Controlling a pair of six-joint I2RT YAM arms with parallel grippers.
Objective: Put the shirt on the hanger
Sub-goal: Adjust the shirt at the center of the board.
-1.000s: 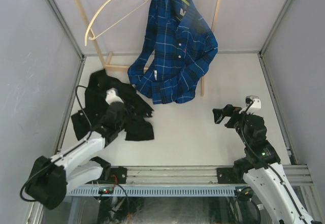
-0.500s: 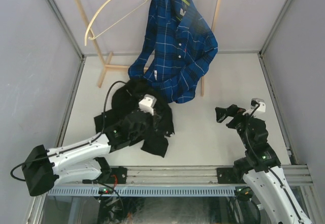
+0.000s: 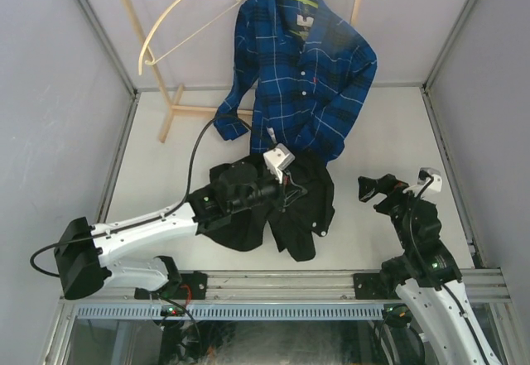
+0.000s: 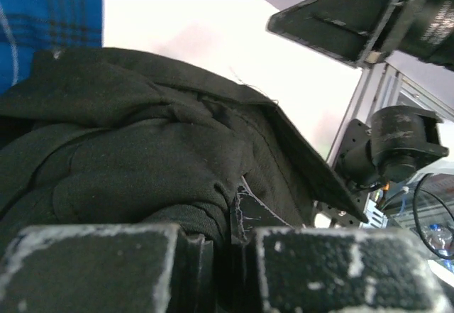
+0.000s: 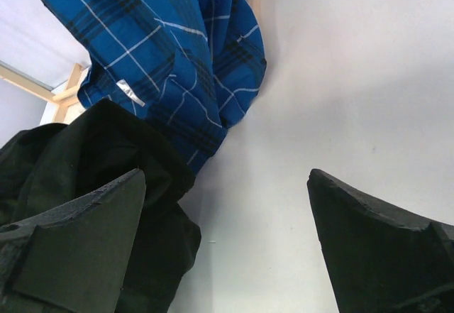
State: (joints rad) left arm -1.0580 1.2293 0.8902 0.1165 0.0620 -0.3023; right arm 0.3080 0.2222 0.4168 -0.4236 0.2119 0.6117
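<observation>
The black shirt (image 3: 248,216) lies bunched at the table's middle, just below the hanging blue plaid shirt (image 3: 302,75). My left gripper (image 3: 288,186) reaches across it from the left and is shut on a fold of its fabric. In the left wrist view (image 4: 230,238) the cloth is pinched between the jaws and the shirt (image 4: 142,157) fills the left and lower part of the frame. The pale wooden hanger (image 3: 190,13) hangs bare on the rack at the back left. My right gripper (image 3: 374,189) stands open to the right of the shirt, fingers wide apart (image 5: 227,235) with nothing between them; the shirt (image 5: 85,157) is at its left.
A wooden rack (image 3: 132,26) stands at the back, its foot (image 3: 186,112) on the table. The blue plaid shirt (image 5: 170,50) hangs down to the table surface. Grey walls close in both sides. A metal rail (image 3: 273,280) runs along the near edge.
My left arm swung right, dragging the black shirt from the table's left side to the middle. The blue plaid shirt shifted right. My right gripper drew back slightly, still open.
</observation>
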